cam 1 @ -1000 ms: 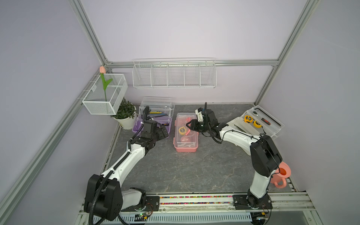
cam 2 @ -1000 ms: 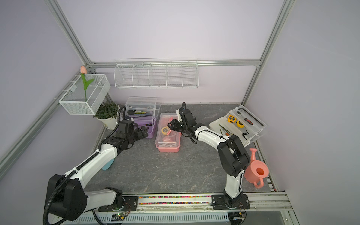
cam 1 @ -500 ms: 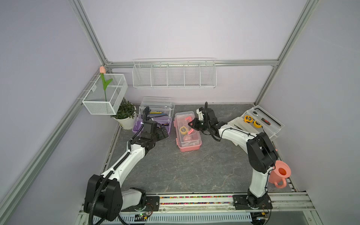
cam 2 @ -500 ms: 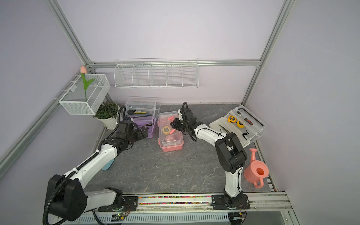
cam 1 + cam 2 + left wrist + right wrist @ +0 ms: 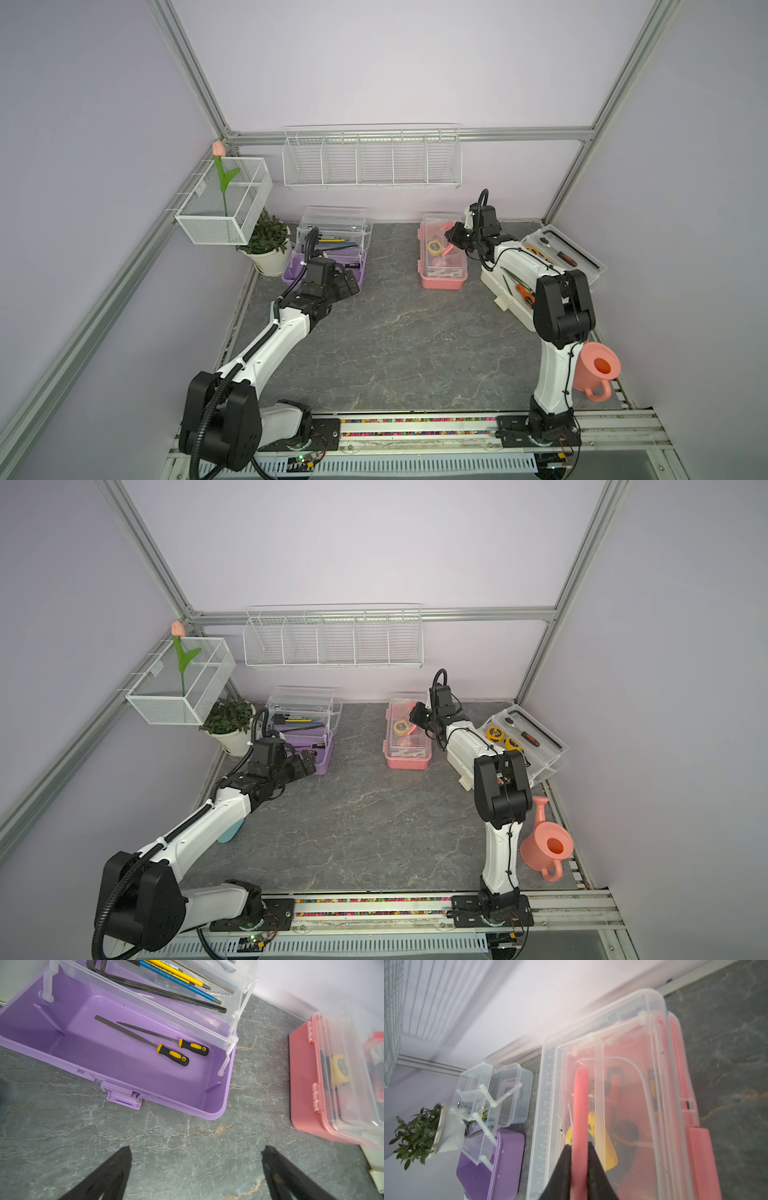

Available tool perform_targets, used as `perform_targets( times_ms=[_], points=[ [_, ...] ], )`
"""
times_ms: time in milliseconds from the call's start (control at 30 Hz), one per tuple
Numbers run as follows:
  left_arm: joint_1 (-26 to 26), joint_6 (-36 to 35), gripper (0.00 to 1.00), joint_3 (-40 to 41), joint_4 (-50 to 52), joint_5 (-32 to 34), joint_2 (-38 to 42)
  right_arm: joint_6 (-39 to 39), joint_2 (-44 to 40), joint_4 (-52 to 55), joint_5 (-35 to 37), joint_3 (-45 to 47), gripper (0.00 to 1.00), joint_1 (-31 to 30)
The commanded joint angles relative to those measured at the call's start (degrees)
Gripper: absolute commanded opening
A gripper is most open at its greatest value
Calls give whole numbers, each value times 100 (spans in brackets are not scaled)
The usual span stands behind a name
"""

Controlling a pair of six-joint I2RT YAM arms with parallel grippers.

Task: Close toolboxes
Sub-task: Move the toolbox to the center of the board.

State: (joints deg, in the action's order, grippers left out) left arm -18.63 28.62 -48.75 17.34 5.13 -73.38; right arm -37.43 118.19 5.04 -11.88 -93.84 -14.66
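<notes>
While clamping pink handle of pink toolbox w/ right fingers nearly shut, could drag box over desk or leave lid unlatched if pulled sideways. Tight on its right: white toolbox, open. Free room in front. To its left, purple toolbox open; left fingers spread wide, empty.

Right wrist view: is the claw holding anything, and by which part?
Yes: the right claw is closed on the pink toolbox, gripping its pink handle.
</notes>
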Motion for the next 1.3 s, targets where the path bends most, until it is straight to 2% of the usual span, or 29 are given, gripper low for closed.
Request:
perform_targets(
  times_ms=[0, 167, 400, 467, 533, 633, 767, 900, 967, 1067, 1267],
  points=[
    [30, -38, 99, -157, -90, 137, -258, 332, 93, -299, -182, -398, 21, 53],
    [26, -226, 98, -715, -186, -172, -918, 526, 143, -284, -399, -603, 39, 204],
    [1, -761, 96, -1646, 82, -523, -1931, 1334, -1434, -668, 311, 1149, 51, 206],
    [-39, -905, 96, -1884, 205, -470, -2160, 1594, -1949, -709, 507, 1651, 63, 197],
    [-68, -1029, 96, -2102, 317, -477, -2383, 1823, -2393, -762, 534, 2089, 91, 205],
    [-94, -1128, 95, -2335, 509, -555, -2656, 2084, -2794, -740, 162, 2414, 88, 251],
    [-144, -1148, 95, -2424, 653, -747, -2845, 1402, -3187, -1323, 69, 2989, 88, 493],
    [-285, -1165, 95, -2467, 815, -820, -2994, 250, -3284, -2791, -1299, 3654, 88, 946],
    [-347, -1170, 95, -2507, 910, -852, -3085, -24, -3238, -2927, -1638, 3714, 88, 994],
    [-416, -1106, 94, -2546, 1008, -971, -3206, 148, -3266, -2564, -1630, 3719, 88, 920],
    [-630, -868, 93, -2612, 1163, -1277, -3249, 996, -3723, -1531, -753, 3840, 89, 547]
  ],
)
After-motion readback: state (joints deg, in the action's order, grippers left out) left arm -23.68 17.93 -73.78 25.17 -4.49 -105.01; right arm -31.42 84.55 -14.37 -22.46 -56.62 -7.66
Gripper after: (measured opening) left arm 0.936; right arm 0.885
